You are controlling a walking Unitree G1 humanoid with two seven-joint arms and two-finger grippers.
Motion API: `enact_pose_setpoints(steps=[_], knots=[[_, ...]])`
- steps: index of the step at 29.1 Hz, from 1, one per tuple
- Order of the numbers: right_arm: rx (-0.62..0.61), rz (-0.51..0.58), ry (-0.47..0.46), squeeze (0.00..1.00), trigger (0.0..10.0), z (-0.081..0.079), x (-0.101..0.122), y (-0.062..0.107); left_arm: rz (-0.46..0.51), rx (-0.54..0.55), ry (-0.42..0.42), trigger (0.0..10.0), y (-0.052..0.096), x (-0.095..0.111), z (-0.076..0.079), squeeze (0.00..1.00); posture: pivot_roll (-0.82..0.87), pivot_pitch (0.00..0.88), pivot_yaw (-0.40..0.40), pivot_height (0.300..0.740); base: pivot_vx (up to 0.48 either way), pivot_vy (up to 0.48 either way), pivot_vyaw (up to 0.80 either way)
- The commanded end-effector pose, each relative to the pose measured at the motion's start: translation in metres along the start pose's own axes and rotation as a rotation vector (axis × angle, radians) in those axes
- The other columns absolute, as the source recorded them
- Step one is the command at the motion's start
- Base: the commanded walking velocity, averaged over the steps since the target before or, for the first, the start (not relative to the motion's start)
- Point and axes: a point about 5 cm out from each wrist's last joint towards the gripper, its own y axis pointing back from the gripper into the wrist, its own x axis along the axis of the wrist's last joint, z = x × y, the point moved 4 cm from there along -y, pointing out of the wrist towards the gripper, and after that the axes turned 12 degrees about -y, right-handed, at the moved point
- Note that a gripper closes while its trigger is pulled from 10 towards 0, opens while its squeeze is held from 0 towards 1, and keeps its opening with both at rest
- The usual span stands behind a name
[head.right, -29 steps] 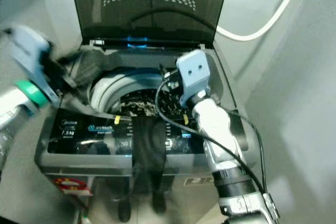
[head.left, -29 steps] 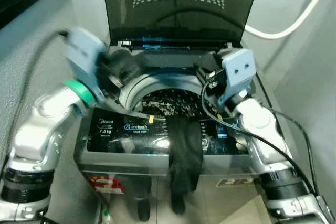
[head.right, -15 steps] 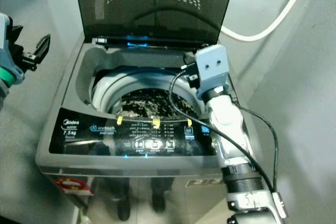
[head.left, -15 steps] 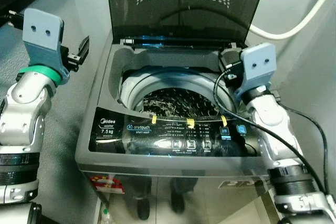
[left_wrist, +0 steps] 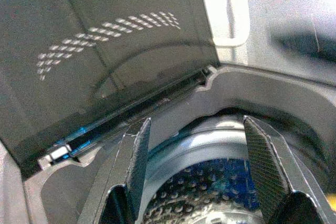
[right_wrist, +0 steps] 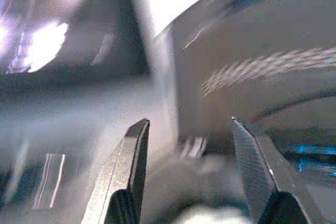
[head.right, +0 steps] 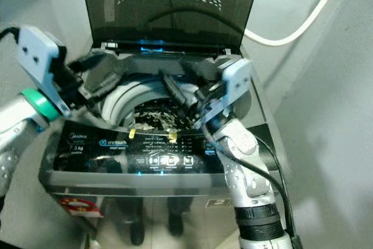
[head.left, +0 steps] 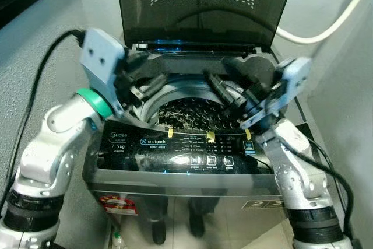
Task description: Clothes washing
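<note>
Both grippers have swung in over the washing machine [head.left: 175,161] since half a second ago; before, the left one was out beside the cabinet. Left gripper [head.left: 152,83] now hangs above the left rim of the drum [head.left: 192,115], fingers spread, nothing between them. Right gripper [head.left: 224,94] reaches over the right rim, fingers also spread and empty. Lid [head.left: 204,4] stands upright. No clothes lie inside the drum. White hose [head.left: 326,24] runs along the wall behind.

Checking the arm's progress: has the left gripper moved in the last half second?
Yes. The left gripper swung in from beside the washing machine to over its drum opening.
</note>
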Motion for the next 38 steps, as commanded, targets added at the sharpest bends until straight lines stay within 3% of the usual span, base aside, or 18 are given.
enact_pose_setpoints(steps=[1,2,3,4,5,7,8,9,12,14,15,17,21,27,28,38], knots=[[-0.034,0.048,-0.025,0.0,10.0,0.005,0.012,0.001,-0.011,-0.016,-0.02,10.0,-0.001,-0.002,0.007,0.0,0.19,0.033,0.044,0.74,0.0,0.0,0.0],[-0.109,0.115,-0.055,0.0,10.0,0.013,0.02,0.004,-0.016,-0.01,-0.029,10.0,-0.003,-0.005,0.015,0.0,0.18,0.032,0.047,0.74,0.0,0.0,0.0],[-0.109,0.115,-0.055,0.0,10.0,0.013,0.02,0.004,-0.016,-0.01,-0.029,10.0,-0.003,-0.005,0.015,0.0,0.18,0.032,0.047,0.74,0.0,0.0,0.0],[-0.204,0.151,0.004,0.0,10.0,0.023,0.024,0.006,-0.017,0.002,-0.034,10.0,-0.005,-0.006,0.018,0.0,0.18,0.03,0.049,0.74,0.0,0.0,0.0],[-0.288,0.17,0.096,0.0,10.0,0.032,0.027,0.008,-0.016,0.04,-0.03,10.0,-0.008,-0.006,0.015,0.0,0.17,0.029,0.053,0.74,0.0,0.0,0.0],[-0.412,0.17,0.369,0.0,10.0,0.044,0.033,0.013,-0.019,0.129,-0.02,10.0,-0.013,-0.007,0.002,0.0,0.16,0.024,0.059,0.74,0.0,0.0,0.0],[-0.423,0.157,0.498,0.0,10.0,0.044,0.035,0.013,-0.021,0.174,-0.017,10.0,-0.015,-0.008,-0.006,0.0,0.15,0.023,0.062,0.74,0.0,0.0,0.0],[-0.414,0.148,0.568,0.0,10.0,0.042,0.036,0.013,-0.025,0.211,-0.009,10.0,-0.016,-0.008,-0.013,0.0,0.15,0.018,0.063,0.74,0.0,0.0,0.0],[-0.418,0.134,0.604,0.0,10.0,0.041,0.035,0.014,-0.026,0.253,0.007,10.0,-0.016,-0.009,-0.021,0.0,0.15,0.017,0.062,0.74,0.0,0.0,0.0],[-0.362,0.072,0.678,0.0,10.0,0.031,0.019,0.014,-0.031,0.374,0.051,10.0,-0.012,-0.009,-0.049,0.0,0.15,0.006,0.055,0.74,0.0,0.0,0.0],[-0.362,0.072,0.678,0.0,10.0,0.031,0.019,0.014,-0.031,0.374,0.051,10.0,-0.012,-0.009,-0.049,0.0,0.15,0.006,0.055,0.74,0.0,0.0,0.0],[-0.314,0.023,0.696,0.0,10.0,0.023,0.005,0.016,-0.037,0.444,0.07,10.0,-0.006,-0.01,-0.067,0.0,0.15,0.0,0.049,0.74,0.0,0.0,0.0],[-0.272,-0.032,0.682,0.0,10.0,0.019,-0.01,0.018,-0.062,0.477,0.065,10.0,0.004,-0.016,-0.077,0.0,0.15,0.0,0.04,0.74,0.0,0.0,0.0],[-0.26,-0.065,0.674,0.0,10.0,0.019,-0.02,0.021,-0.081,0.466,0.058,10.0,0.011,-0.02,-0.077,0.0,0.15,0.0,0.032,0.74,0.0,0.0,0.0],[-0.311,-0.091,0.609,0.0,10.0,0.026,-0.028,0.025,-0.097,0.459,0.048,10.0,0.017,-0.023,-0.073,0.0,0.15,0.0,0.025,0.74,0.0,0.0,0.0],[-0.325,-0.119,0.553,0.0,10.0,0.024,-0.045,0.021,-0.101,0.512,0.081,10.0,0.015,-0.028,-0.075,0.0,0.16,0.0,0.014,0.74,0.0,0.0,0.0]])
